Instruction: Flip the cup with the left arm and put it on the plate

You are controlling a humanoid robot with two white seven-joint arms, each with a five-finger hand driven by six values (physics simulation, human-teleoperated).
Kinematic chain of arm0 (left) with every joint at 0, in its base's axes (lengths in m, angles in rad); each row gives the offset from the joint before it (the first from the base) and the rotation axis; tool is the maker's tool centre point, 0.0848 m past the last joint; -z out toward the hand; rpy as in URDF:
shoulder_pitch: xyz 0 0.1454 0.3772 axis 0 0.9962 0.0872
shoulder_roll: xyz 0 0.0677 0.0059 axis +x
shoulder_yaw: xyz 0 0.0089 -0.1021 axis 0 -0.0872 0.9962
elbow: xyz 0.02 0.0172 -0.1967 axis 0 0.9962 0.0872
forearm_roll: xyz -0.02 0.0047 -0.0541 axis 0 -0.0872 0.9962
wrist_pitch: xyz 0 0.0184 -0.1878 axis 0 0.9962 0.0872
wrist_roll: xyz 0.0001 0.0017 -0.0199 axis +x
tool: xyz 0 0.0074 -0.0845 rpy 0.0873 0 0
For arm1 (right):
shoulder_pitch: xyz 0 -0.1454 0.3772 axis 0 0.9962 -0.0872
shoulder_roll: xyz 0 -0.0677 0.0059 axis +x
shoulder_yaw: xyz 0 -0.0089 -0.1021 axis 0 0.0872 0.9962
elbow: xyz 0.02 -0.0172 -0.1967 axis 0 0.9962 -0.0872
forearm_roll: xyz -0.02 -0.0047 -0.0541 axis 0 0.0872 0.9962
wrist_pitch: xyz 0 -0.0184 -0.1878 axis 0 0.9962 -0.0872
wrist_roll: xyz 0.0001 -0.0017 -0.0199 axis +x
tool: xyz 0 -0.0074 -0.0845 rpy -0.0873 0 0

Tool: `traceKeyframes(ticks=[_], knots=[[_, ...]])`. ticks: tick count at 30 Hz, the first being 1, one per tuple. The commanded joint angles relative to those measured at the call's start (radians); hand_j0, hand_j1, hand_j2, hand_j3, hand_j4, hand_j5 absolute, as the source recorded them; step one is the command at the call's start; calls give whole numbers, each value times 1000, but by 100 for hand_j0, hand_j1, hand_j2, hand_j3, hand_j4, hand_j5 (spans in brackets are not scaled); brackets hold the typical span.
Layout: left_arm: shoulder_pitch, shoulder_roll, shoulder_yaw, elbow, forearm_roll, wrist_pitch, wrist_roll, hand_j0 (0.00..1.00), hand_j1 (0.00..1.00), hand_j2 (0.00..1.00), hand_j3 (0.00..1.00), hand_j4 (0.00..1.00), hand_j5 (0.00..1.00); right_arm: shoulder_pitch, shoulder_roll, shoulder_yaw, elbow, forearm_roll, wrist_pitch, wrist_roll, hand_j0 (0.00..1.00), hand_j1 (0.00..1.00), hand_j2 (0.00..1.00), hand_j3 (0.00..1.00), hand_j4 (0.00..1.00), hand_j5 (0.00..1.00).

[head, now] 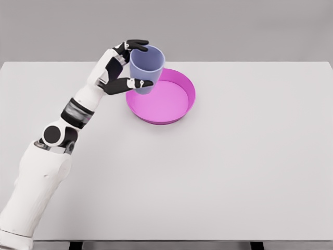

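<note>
One hand [131, 65], the left, is gripping the cup [147, 65] upright, mouth up, over the plate's [182, 107] far-left rim, apparently positioning for set-down.

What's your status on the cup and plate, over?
Left hand fingers shut on blue cup, mouth up. Cup at pink plate's left rim. Right arm unseen. Nothing in the way.

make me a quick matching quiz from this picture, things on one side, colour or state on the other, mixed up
Things:
1. cup
2. plate
3. left hand
4. table

Colour or state:
A. pink, lying on the table
B. closed around the cup
C. white, flat surface
D. bluish purple, upright with the mouth up

Pairs: 1-D, 2-A, 3-B, 4-C
</note>
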Motion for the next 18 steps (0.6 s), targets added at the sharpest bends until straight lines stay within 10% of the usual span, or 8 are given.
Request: traceKeyframes(ticks=[1, 18], knots=[[-2, -14, -27, 19, 10, -85, 41, 55, 55, 55, 55, 55, 55, 0, 0, 0, 0, 0, 0, 1, 100, 100, 100, 100, 100, 100], [-51, -87, -176, 192, 61, -170, 162, 52, 52, 52, 52, 52, 52, 0, 0, 0, 0, 0, 0, 1, 100, 100, 100, 100, 100, 100]])
